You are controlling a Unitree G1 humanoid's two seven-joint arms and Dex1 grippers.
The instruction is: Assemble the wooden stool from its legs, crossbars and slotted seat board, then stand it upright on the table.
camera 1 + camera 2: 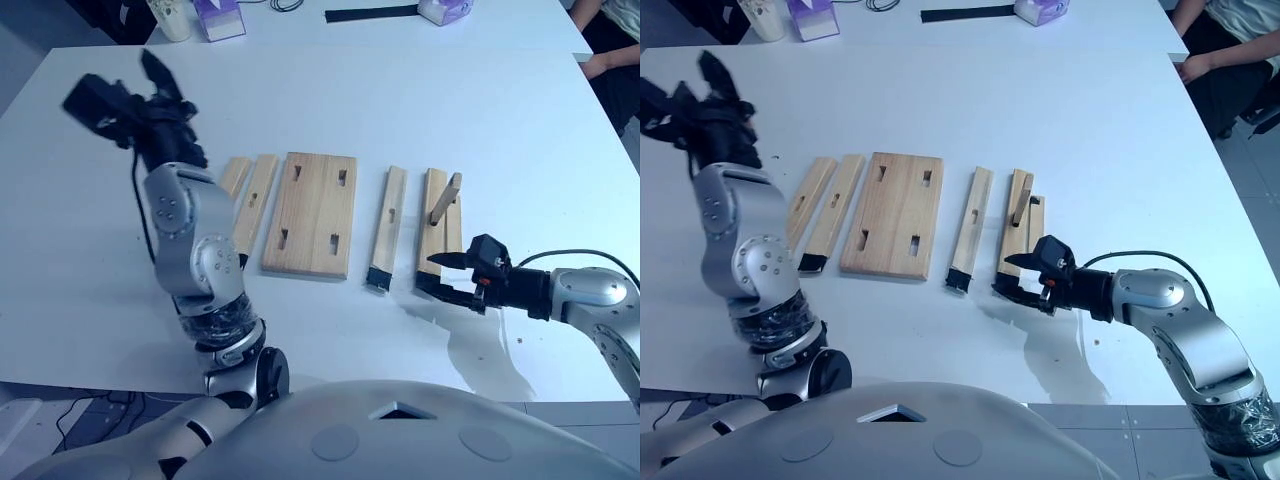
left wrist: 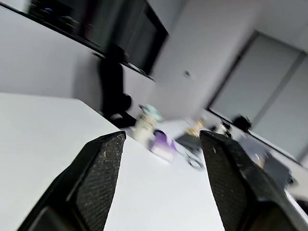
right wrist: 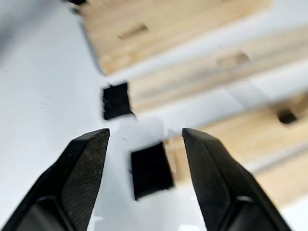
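The slotted seat board (image 1: 312, 213) lies flat mid-table. Two wooden legs (image 1: 255, 203) lie left of it and one leg (image 1: 387, 225) lies to its right. Farther right, the last leg (image 1: 432, 235) has a short crossbar (image 1: 446, 198) standing tilted in its slot. My right gripper (image 1: 447, 277) is open, low over the table at that leg's near end. In the right wrist view the leg's black end cap (image 3: 150, 169) sits between the fingers (image 3: 82, 178). My left gripper (image 1: 160, 85) is raised above the table's left side, open and holding nothing (image 2: 161, 139).
Along the table's far edge stand a purple tissue box (image 1: 218, 18), a bottle (image 1: 172, 18), another tissue box (image 1: 445, 10) and a black strip (image 1: 370, 13). A person (image 1: 605, 40) sits at the far right corner. Bare table lies in front of the parts.
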